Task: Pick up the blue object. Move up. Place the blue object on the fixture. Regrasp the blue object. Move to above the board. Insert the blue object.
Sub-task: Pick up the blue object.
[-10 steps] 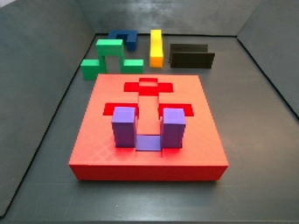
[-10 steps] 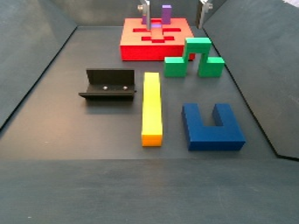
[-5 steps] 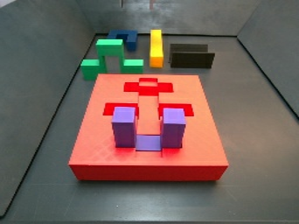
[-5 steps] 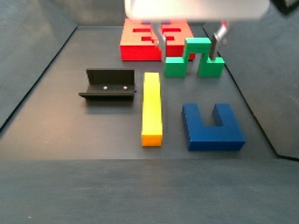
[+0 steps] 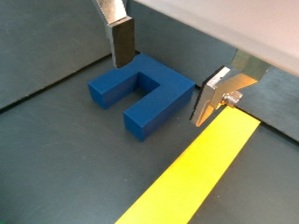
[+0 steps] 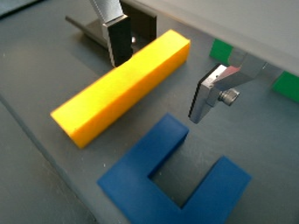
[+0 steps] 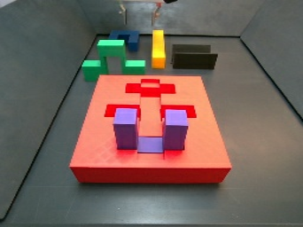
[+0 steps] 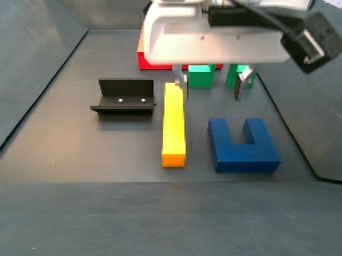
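Note:
The blue object [image 8: 243, 146] lies flat on the dark floor near the front, prongs pointing away, beside the yellow bar [image 8: 173, 122]. It also shows in both wrist views [image 5: 140, 91] [image 6: 176, 175] and far back in a side view [image 7: 127, 38]. My gripper [image 8: 210, 88] hangs open and empty above the floor, over the far end of the blue object and the yellow bar. It also shows in the wrist views [image 5: 163, 72] [image 6: 163, 72] and in a side view [image 7: 140, 12]. The fixture [image 8: 123, 97] stands left of the yellow bar. The red board [image 7: 151, 124] carries a lilac U block [image 7: 151, 129].
A green arch-shaped block stands between the board and the blue object. The yellow bar [image 5: 198, 175] lies close alongside the blue object. Dark walls enclose the floor on all sides. The gripper body hides most of the board in a side view [image 8: 144, 62].
My gripper has moved toward the blue object and come lower. It stays open. No piece has moved.

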Controlling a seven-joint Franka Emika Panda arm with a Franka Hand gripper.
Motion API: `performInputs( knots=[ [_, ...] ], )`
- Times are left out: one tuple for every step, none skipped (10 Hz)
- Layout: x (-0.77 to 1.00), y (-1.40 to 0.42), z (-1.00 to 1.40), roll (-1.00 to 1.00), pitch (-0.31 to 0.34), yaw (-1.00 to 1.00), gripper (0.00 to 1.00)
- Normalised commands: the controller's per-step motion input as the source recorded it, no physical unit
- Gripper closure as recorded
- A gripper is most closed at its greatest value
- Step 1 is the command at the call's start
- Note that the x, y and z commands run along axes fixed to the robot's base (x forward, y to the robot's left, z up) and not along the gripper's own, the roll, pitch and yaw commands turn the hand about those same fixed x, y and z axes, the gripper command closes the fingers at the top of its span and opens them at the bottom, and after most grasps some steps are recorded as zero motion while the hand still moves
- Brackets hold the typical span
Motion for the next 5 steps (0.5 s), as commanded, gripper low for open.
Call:
performInputs(
  knots=[
    [-0.13, 0.17, -0.34, 0.04, 0.000, -0.01, 0.00],
    [-0.05, 0.15, -0.31, 0.00, 0.000, 0.00, 0.00],
    [0.00, 0.12, -0.36, 0.00, 0.000, 0.00, 0.00],
    [0.00, 0.07, -0.38, 0.00, 0.000, 0.00, 0.00],
    [-0.05, 0.03, -0.35, 0.00, 0.000, 0.00, 0.00]
  ],
)
